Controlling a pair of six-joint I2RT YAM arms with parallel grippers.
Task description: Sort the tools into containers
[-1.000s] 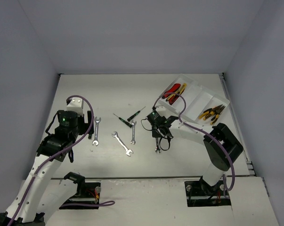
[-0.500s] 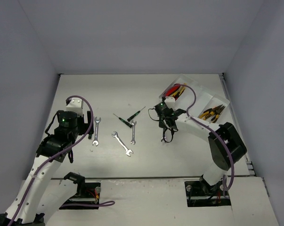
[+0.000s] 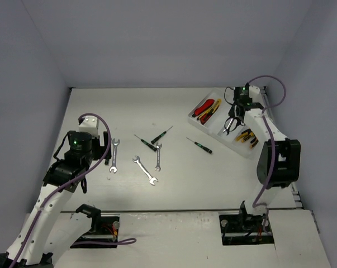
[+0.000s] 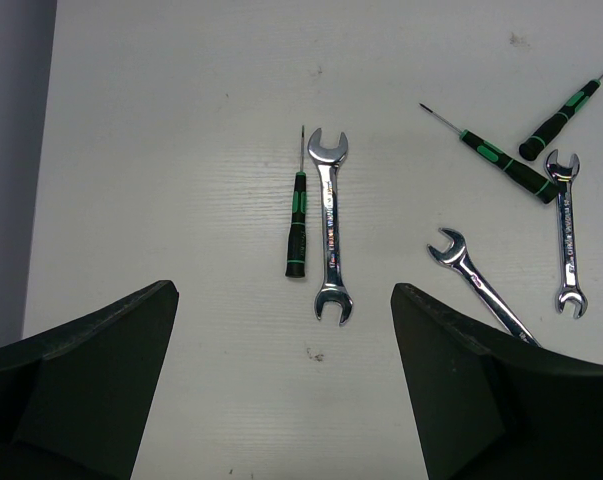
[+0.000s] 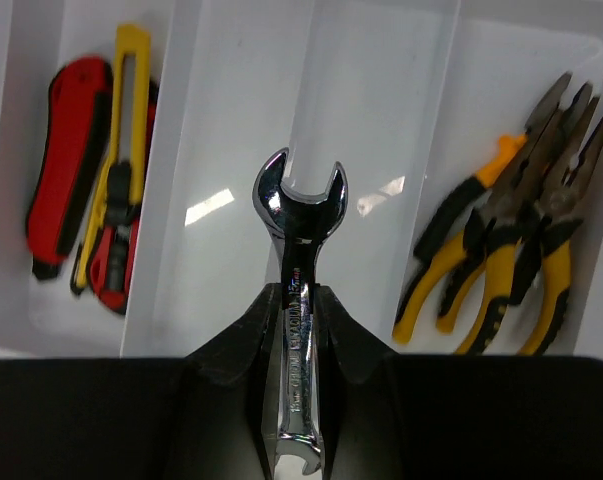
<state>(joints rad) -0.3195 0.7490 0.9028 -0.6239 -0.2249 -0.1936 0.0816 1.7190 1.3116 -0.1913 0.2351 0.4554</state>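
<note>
My right gripper (image 5: 299, 335) is shut on a silver wrench (image 5: 301, 200) and holds it above the white tray (image 5: 231, 120), head over the middle compartments. In the top view this gripper (image 3: 232, 124) hangs over the tray (image 3: 219, 124). Red-black and yellow utility knives (image 5: 91, 170) lie in the left compartment and yellow-handled pliers (image 5: 511, 240) in the right one. My left gripper (image 4: 281, 400) is open and empty above a wrench (image 4: 331, 240) with a black-green screwdriver (image 4: 298, 225) beside it.
On the table lie two more wrenches (image 3: 145, 170) (image 3: 157, 157), two screwdrivers close together and a lone screwdriver (image 3: 199, 145) left of the tray. The tray sits at the back right, close to the side wall.
My right arm has carried the wrench from the table's middle up and right to above the tray. The lone screwdriver now shows where the arm was. The left arm has not moved.
</note>
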